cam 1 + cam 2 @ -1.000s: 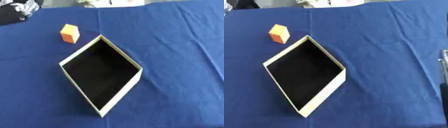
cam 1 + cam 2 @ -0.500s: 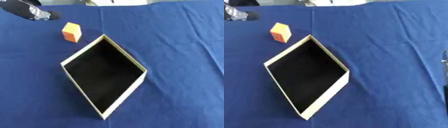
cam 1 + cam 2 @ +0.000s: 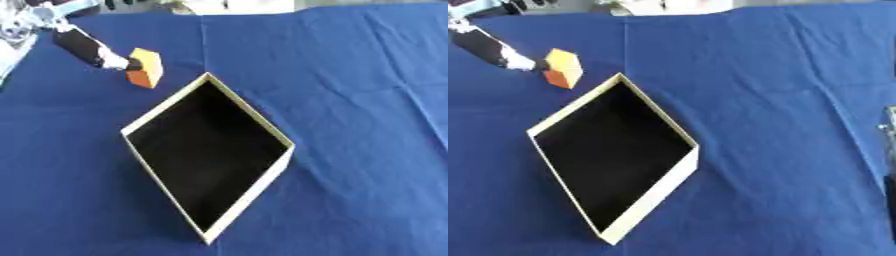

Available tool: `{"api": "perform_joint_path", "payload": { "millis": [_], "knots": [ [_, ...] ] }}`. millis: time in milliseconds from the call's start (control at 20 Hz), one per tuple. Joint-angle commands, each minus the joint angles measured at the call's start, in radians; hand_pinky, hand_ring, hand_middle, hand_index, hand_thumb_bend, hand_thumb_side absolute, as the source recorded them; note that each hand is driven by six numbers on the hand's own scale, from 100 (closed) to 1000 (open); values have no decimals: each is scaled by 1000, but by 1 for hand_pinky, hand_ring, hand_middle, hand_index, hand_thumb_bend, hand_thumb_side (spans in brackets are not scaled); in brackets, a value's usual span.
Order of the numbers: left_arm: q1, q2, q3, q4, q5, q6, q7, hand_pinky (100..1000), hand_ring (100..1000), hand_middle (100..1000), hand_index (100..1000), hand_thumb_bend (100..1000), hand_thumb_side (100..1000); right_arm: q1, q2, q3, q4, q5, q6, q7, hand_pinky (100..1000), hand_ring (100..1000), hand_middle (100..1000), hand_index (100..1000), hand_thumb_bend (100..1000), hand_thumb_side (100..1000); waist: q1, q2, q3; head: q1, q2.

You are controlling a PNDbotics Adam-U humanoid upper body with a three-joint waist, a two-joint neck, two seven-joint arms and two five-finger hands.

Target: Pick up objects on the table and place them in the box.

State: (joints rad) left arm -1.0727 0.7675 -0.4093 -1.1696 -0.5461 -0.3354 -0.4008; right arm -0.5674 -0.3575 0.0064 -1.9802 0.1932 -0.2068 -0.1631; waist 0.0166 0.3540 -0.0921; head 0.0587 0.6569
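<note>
Orange cube-shaped block (image 3: pixel 145 67) on blue cloth-covered table (image 3: pixel 350 100), with one black straight fingertip of left hand (image 3: pixel 83 46) in front of its left face, not touching it, sits just beyond empty cream-walled black-floored box (image 3: pixel 207 155); right hand's state can't tell, edge only.

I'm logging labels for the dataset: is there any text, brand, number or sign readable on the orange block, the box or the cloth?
None can be read.
Orange block: plain faces, no marking visible.
Box: plain pale rim, dark inside, no print visible.
Blue cloth: plain.
Left hand, at the block's left side: no lettering can be made out.
</note>
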Motion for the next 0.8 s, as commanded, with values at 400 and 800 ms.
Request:
{"api": "perform_joint_path", "payload": {
  "millis": [400, 800],
  "knots": [
    [-55, -32, 64, 82, -165, -129, -165, 764, 881, 851, 963, 391, 320, -20, -14, -3, -20, -4, -1, -3, 760, 752, 642, 754, 100, 833, 3, -4, -5, -7, -24],
    [-87, -58, 151, 55, -294, -142, -290, 902, 973, 884, 968, 462, 336, -23, -15, -4, -20, -7, -1, -6, 760, 748, 635, 753, 100, 835, 6, 13, -12, -3, -37]
  ]
}}
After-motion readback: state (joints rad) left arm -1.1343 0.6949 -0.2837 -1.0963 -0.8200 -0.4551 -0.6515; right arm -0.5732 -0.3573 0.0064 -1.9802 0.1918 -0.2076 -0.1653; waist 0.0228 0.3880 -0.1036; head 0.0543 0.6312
